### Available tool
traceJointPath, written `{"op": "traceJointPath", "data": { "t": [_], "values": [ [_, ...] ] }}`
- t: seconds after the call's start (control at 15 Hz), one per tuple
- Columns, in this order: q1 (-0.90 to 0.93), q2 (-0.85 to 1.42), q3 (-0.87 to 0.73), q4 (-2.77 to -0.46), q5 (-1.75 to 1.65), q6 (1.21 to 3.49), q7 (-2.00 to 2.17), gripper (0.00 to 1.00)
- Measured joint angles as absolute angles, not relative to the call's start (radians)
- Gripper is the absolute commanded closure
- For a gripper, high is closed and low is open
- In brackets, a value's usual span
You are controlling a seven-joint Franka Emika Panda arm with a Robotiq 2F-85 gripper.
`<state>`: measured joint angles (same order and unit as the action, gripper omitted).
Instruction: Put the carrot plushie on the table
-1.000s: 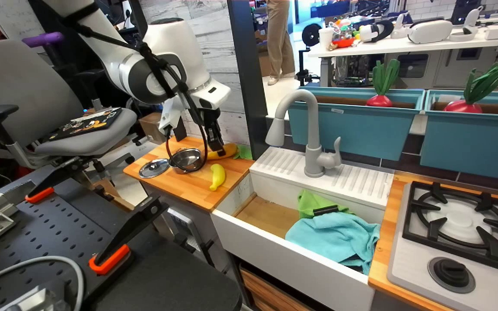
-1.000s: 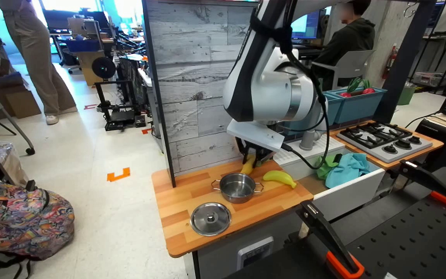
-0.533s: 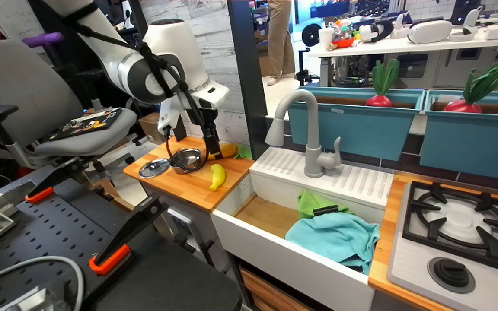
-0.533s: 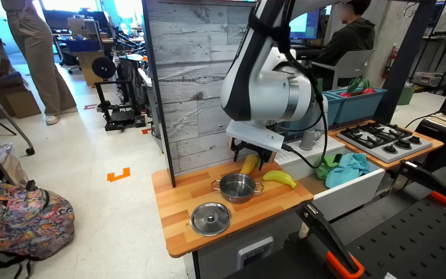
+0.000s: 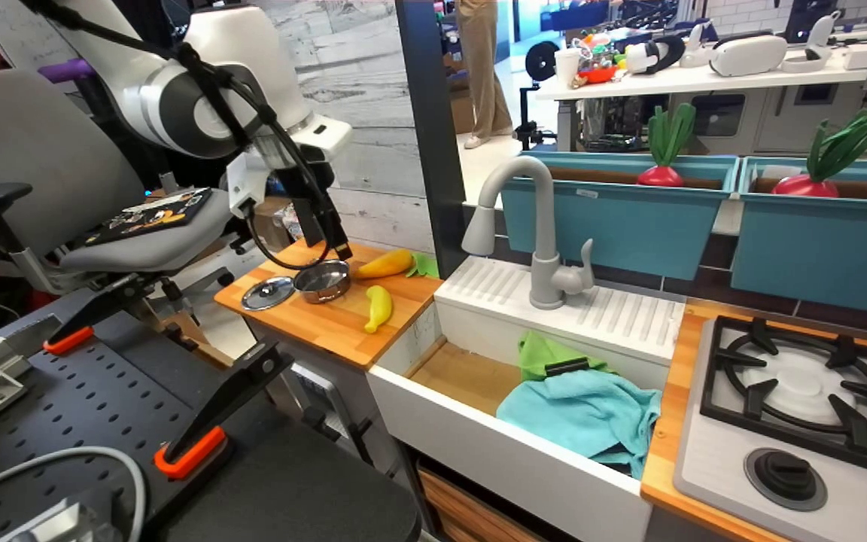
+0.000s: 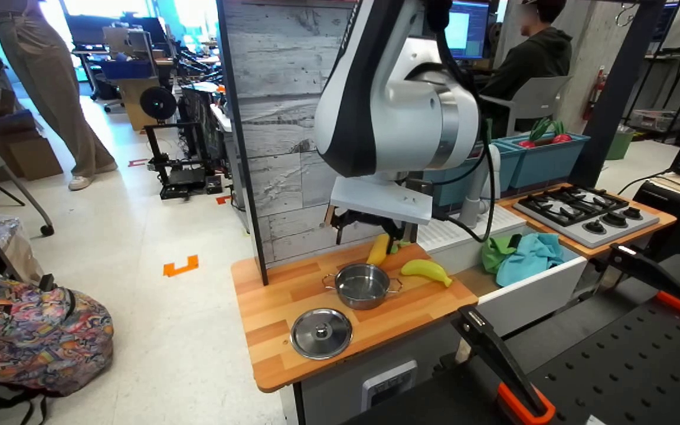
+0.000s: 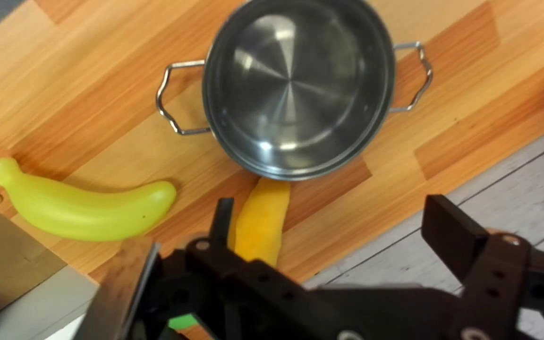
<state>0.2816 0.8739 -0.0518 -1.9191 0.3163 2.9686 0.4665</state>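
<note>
The carrot plushie lies on the wooden table, orange-yellow with green leaves at its wide end. Its narrow end reaches up to the metal pot; whether they touch I cannot tell. My gripper is open above the table, its two fingers wide apart and holding nothing. In the wrist view the plushie appears below, beside the left finger, and the gripper's body covers most of its leafy end. The gripper hangs above and clear of the plushie in an exterior view.
A steel pot and its lid stand on the table. A yellow banana toy lies near the sink side. The sink holds green and blue cloths. A panelled wall rises behind the table.
The gripper has opened and let go of the carrot plushie, which stays on the table. The arm has then risen and drawn back from it.
</note>
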Motion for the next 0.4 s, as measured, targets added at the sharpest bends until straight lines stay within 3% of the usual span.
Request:
{"op": "traceJointPath", "data": {
  "t": [0.4],
  "values": [
    [0.306,0.777,-0.038,-2.039,0.293,2.968,0.427,0.0]
  ]
}}
